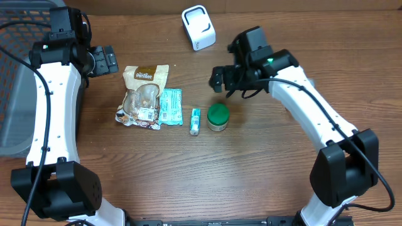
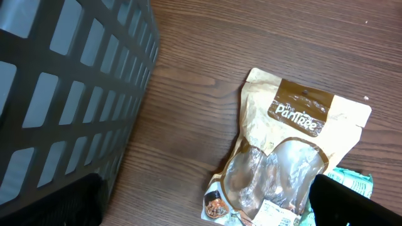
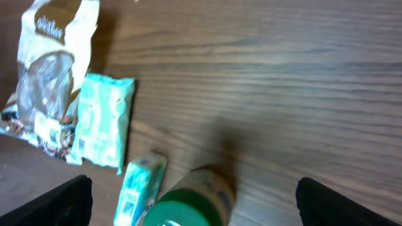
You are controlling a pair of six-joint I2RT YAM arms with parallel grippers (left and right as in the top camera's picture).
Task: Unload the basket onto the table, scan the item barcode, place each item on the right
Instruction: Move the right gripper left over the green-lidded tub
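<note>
The green-lidded round jar (image 1: 218, 117) stands lid up on the brown wooden bench (image 1: 264, 176), just right of centre in the overhead view. It ends a row that runs leftward: a small teal-and-white box (image 1: 195, 120) just beside it, then a flat teal packet (image 1: 169, 106), then a tan snack pouch with a clear window (image 1: 143, 95). The white barcode scanner (image 1: 198, 27) sits well apart at top centre, and only the overhead view shows it.

The right claw (image 1: 221, 80) hangs just above the jar in the frame. Its opening is hard to read from overhead. The right wrist view settles it: the dark fingers (image 3: 50, 201) sit in the two lower corners, spread wide with nothing between them. The jar's lid lies blurred at the bottom edge under the gap.

The left claw (image 1: 103, 60) is at upper left, near the pouch's top edge. The left wrist view shows its fingers (image 2: 352, 201) wide apart and empty. That view also makes the pouch's "Pantree" print legible and shows the grid wall of the dark plastic basket (image 2: 69, 81) close up, filling the upper left
</note>
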